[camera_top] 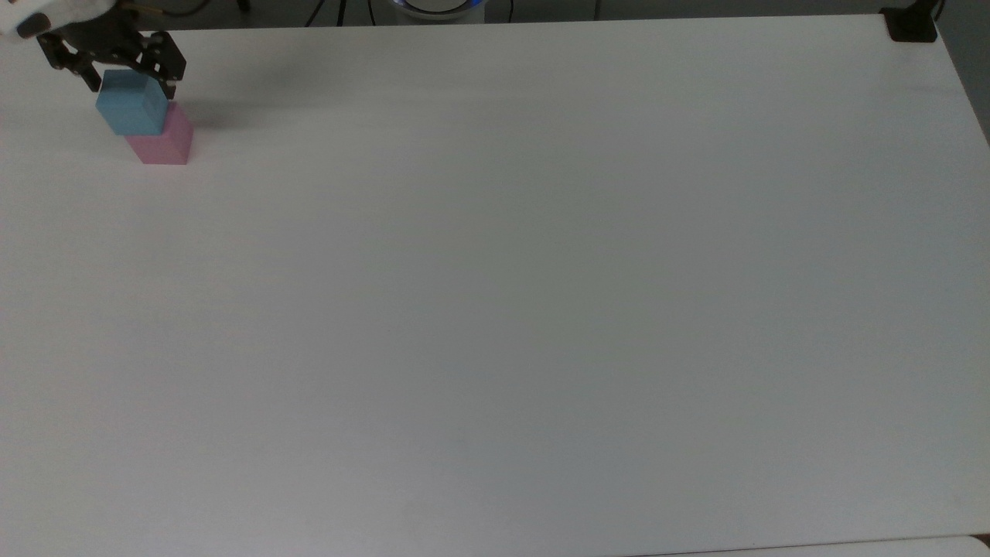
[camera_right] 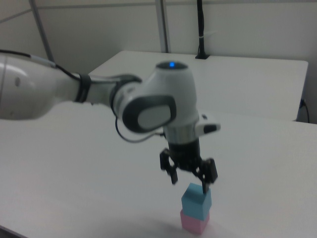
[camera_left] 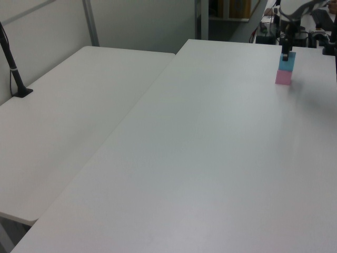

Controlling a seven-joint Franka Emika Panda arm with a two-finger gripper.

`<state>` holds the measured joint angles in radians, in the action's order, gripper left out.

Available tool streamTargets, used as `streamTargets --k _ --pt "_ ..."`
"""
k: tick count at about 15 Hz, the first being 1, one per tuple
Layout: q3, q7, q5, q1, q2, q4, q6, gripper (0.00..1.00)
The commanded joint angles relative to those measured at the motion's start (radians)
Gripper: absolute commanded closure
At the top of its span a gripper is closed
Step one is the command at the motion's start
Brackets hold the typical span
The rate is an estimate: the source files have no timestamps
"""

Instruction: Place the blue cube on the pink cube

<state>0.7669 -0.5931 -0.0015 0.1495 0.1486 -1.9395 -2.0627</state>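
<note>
The blue cube (camera_top: 131, 113) rests on top of the pink cube (camera_top: 164, 144) near the far left corner of the white table (camera_top: 495, 294) in the top view. The stack also stands at the left view's far right, blue cube (camera_left: 287, 61) over pink cube (camera_left: 284, 78). In the right view the blue cube (camera_right: 196, 201) sits slightly askew on the pink cube (camera_right: 194, 221). My gripper (camera_top: 128, 81) hovers just above the blue cube, open, its fingers spread wider than the cube and holding nothing. It appears as gripper (camera_right: 189, 182) in the right view and gripper (camera_left: 286, 50) in the left view.
A black mount (camera_top: 913, 25) sits at the table's far right corner in the top view. The arm's base (camera_top: 437, 6) is at the far edge. A second white table (camera_left: 79, 105) adjoins on the left view's left, with a black pole (camera_left: 13, 68) on it.
</note>
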Motion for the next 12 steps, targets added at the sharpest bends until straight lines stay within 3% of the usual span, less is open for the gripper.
streamTargets --k 1,3,6,10,12 --pt "-0.067 0.149 0.0 0.024 -0.073 0.187 0.261 0.0" --pt "-0.173 0.248 -0.031 0.007 -0.084 0.269 0.364 0.0" --pt "-0.343 0.321 -0.06 -0.001 -0.101 0.313 0.464 0.0" --pt "-0.483 0.556 -0.066 -0.021 -0.149 0.323 0.47 0.0" --pt "-0.495 0.558 -0.066 -0.028 -0.15 0.339 0.478 0.0"
